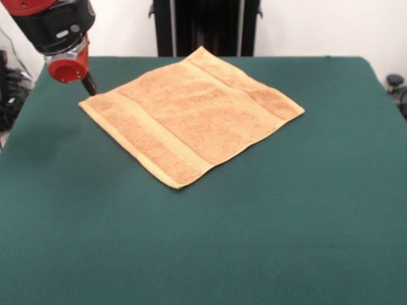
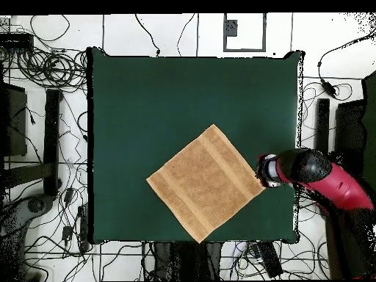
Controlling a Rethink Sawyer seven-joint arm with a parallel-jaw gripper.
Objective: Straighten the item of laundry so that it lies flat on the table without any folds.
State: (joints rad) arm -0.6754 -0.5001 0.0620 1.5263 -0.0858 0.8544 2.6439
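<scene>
Lying flat: 1 orange-tan terry towel [image 1: 191, 117], set diamond-wise on the green table [image 1: 286, 222], 2 border bands showing, no folds visible. Gripper [image 1: 91, 86]: at the towel's corner; shut; whether holding that corner, cannot be told. Step: apparently final. Next: withdraw without dragging the cloth.

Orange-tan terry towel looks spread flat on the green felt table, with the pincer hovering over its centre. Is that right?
Not quite. The orange-tan terry towel does lie flat on the green felt table, but the overhead view shows the pincer at the towel's corner, not over its centre.
</scene>
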